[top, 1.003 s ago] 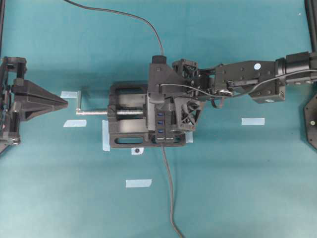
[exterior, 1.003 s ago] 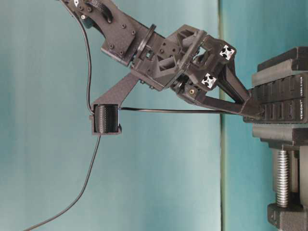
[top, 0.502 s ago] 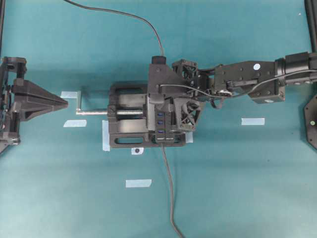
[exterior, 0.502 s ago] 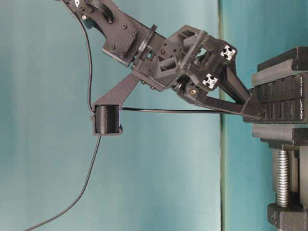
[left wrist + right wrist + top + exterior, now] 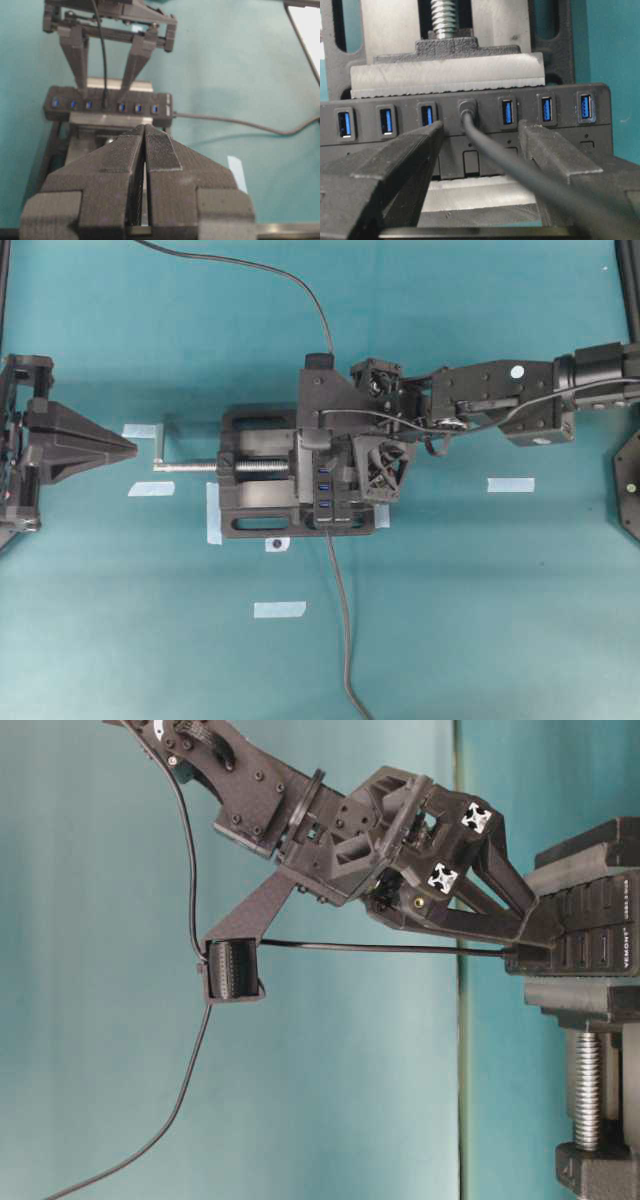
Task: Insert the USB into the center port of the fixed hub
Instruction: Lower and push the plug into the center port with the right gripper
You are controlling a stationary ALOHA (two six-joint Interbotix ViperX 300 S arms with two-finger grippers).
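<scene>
Overhead: our right gripper (image 5: 335, 455) sits over the fixed hub (image 5: 327, 502), clamped in the vise (image 5: 250, 502) | Right wrist: USB (image 5: 467, 108) seated in the center port (image 5: 467, 111), our fingers (image 5: 410, 150) spread apart either side, clear of it | Left wrist: our left gripper (image 5: 144, 145) pressed closed, empty, short of the hub.

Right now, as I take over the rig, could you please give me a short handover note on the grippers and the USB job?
Right gripper: open, fingers either side of the thin dark grey cable, not gripping.
Left gripper: shut, empty, parked away from the black vise.
Small black USB plug: seated in the center port of the long black hub, three blue ports each side.
Left: withdraw the right arm.
</scene>
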